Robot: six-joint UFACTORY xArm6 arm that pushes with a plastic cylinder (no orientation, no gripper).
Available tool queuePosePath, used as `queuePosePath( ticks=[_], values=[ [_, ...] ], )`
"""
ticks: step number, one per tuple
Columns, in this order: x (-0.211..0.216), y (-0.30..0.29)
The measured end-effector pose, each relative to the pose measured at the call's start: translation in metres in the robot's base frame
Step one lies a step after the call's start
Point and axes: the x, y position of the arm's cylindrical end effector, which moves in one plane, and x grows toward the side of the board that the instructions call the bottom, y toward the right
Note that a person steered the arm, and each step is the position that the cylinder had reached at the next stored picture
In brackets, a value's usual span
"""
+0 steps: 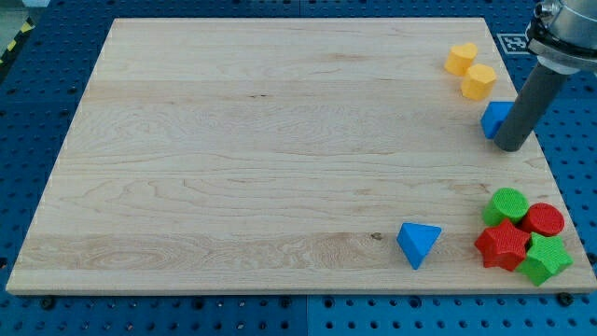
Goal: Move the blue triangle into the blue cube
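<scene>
The blue triangle lies on the wooden board near the view's bottom right. The blue cube sits at the view's right edge, partly hidden behind my dark rod. My tip rests on the board just right of and touching or almost touching the blue cube, far above and to the right of the blue triangle.
Two yellow blocks lie above the blue cube at the view's top right. A cluster at the bottom right holds a green cylinder, a red cylinder, a red star and a green star. The board's right edge is close.
</scene>
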Motion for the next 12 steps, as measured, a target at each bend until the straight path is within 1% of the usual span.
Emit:
queuePosePath(
  ticks=[1,2,3,4,5,6,7,8,9,11,12],
  values=[
    [-0.015,0.000],
    [-0.016,-0.001],
    [-0.012,-0.048],
    [-0.010,-0.111],
    [0.019,-0.180],
    [0.075,-0.244],
    [0.144,-0.262],
    [0.164,-0.193],
    [0.169,-0.147],
    [0.176,-0.145],
    [0.176,-0.133]
  ],
)
